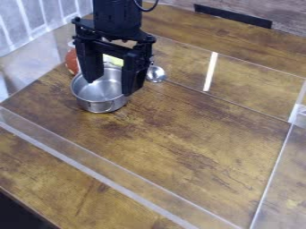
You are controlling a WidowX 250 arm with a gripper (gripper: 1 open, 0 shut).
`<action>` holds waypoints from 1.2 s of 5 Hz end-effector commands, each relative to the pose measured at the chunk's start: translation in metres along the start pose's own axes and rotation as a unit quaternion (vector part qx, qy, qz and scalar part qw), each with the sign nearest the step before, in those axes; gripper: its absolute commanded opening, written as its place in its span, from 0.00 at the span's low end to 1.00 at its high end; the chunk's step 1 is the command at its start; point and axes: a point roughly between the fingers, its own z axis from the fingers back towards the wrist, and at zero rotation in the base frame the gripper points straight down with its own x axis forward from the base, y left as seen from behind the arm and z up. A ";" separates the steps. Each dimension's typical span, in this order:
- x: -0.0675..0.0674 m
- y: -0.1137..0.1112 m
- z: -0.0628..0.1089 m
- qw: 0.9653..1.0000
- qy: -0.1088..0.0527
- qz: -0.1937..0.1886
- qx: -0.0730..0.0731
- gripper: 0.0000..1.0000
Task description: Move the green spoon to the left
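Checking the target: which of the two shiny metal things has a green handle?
The spoon, under the gripper: green handle, small silver bowl. The pot is all steel.

Steel pot (99,95) on wooden table (180,134)

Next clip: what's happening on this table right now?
A single robot arm hangs over the far left part of a wooden table, its gripper pointing down with the jaws spread wide. Between the jaws shows the yellow-green handle of the green spoon, whose shiny bowl sticks out to the right. Whether the jaws touch the spoon cannot be told. A round steel pot sits under the gripper, and something red is partly hidden behind it. The spoon does not look moved yet.
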 end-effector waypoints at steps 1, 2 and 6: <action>-0.003 -0.003 -0.018 1.000 0.011 0.009 -0.002 1.00; 0.022 -0.005 -0.001 0.999 -0.014 0.045 -0.008 1.00; 0.073 0.025 0.013 0.982 -0.060 0.176 -0.010 1.00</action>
